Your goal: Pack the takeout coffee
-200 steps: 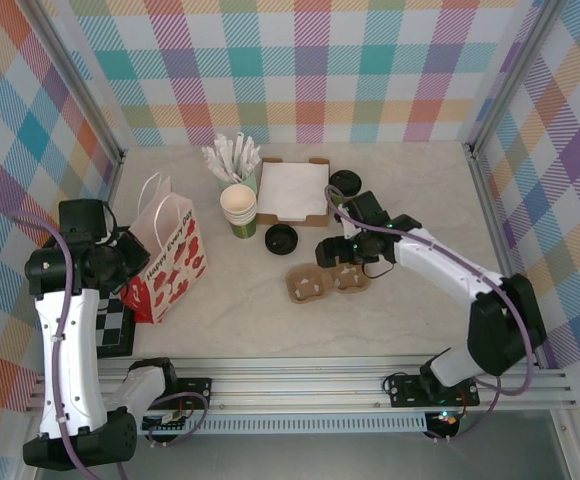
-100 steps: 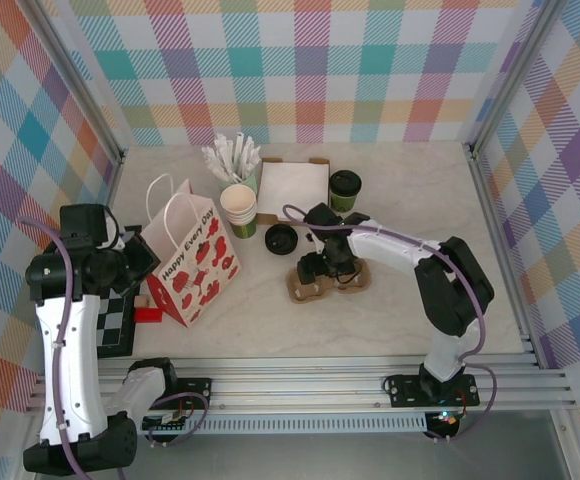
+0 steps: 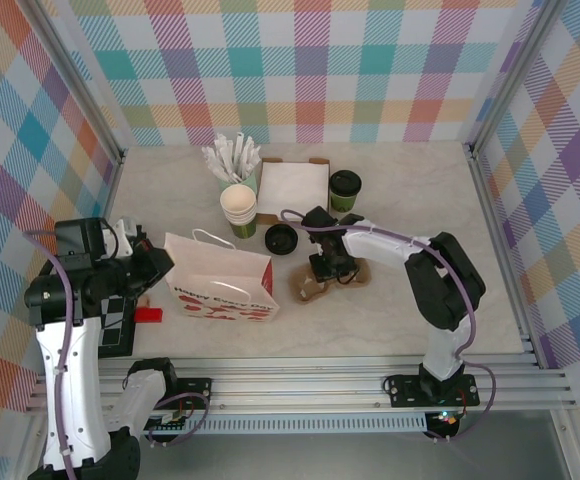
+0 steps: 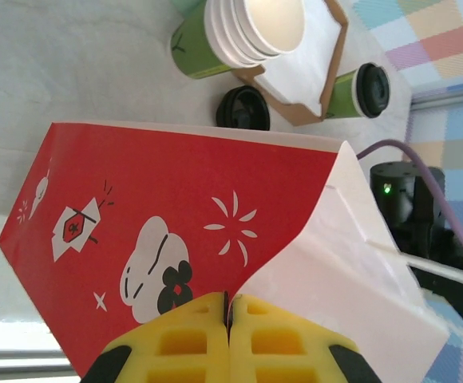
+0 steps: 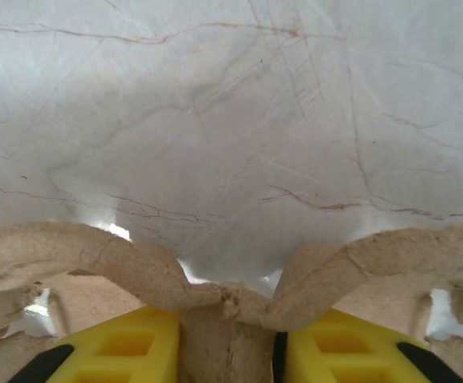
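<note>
— What has the left gripper (image 4: 228,309) got?
— Its fingers are pressed together on the edge of the red-and-white paper bag (image 3: 222,286), which stands upright.
— And the right gripper (image 5: 227,339)?
— It is pinching the middle ridge of the cardboard cup carrier (image 3: 315,287).
— And the takeout coffee (image 3: 345,189)?
— It stands upright at the back, just beside the napkin tray (image 3: 292,219).
</note>
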Controlling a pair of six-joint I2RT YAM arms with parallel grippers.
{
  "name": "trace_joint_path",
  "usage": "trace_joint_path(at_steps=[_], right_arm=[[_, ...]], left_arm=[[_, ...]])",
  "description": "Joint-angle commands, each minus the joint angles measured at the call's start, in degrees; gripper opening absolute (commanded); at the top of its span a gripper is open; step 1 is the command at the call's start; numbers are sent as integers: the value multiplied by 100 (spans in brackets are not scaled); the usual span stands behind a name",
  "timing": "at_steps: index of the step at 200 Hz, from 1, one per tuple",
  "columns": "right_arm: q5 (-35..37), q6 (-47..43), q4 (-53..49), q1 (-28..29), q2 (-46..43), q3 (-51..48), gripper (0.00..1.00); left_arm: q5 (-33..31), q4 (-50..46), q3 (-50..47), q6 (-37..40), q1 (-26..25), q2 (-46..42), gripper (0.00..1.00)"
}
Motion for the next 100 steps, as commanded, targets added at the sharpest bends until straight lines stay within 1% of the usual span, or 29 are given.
trace_joint_path(at_steps=[1,12,21,56,69,88,100], right_arm=[[342,-140,-117,-147,-227,-219,28],[498,-231,-182,-255,-300,-298,27],[542,-299,-190,-388,-387,-380,27],[542,-397,-112,-1059,-938,-718,27],[429,-411,-43,-1312,-1164,-840,27],[279,-415,27,-1640,-1413,-957,28],[221,-423,62,-1779,-1537,-993,28]], left_arm=[[380,715,-289,-442,-130,-116,0],[383,1093,-515,-776,-223,-216,0],[262,1317,-671,-1029,-340,-275,0],[-672,1767,-930,-2023,-891,-393,0],[-1070,1899,-987,-2385,-1218,-388,0],[-1858,1892,-1038,-2847,-1862,-330,0],[-2243,1923,-1105,-3142,-2282,-237,0]])
